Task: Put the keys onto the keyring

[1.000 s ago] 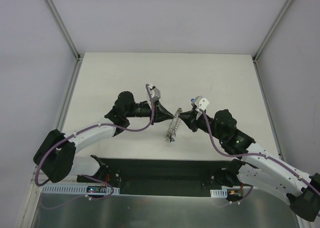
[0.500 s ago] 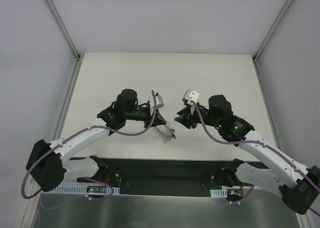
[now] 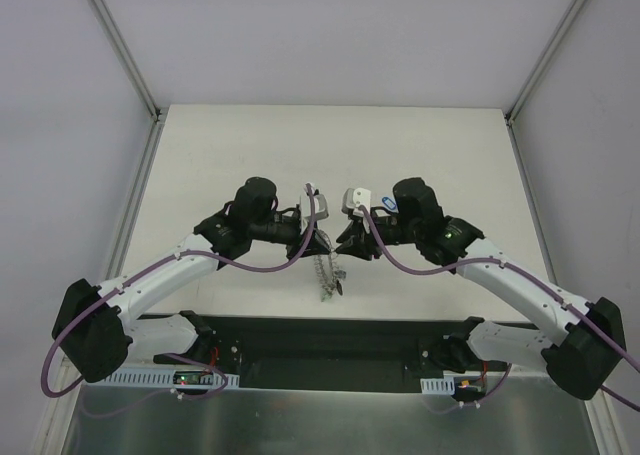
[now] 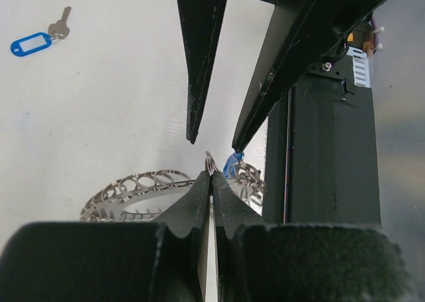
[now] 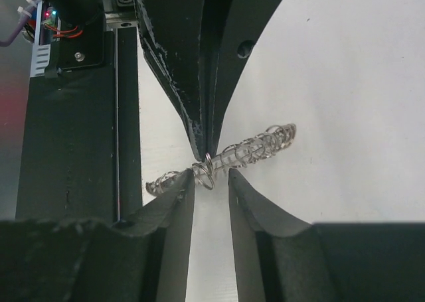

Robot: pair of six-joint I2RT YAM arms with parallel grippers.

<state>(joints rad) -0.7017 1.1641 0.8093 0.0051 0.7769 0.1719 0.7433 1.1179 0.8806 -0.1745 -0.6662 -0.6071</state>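
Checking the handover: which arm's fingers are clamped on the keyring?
The left fingers: shut tight on a loop of the keyring. The right fingers stand apart, one on each side of that loop.

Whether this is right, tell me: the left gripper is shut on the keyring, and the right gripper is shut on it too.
Not quite. The left gripper is shut on the keyring, but the right gripper is open: the right wrist view shows its fingers apart, either side of a loop of the ring.
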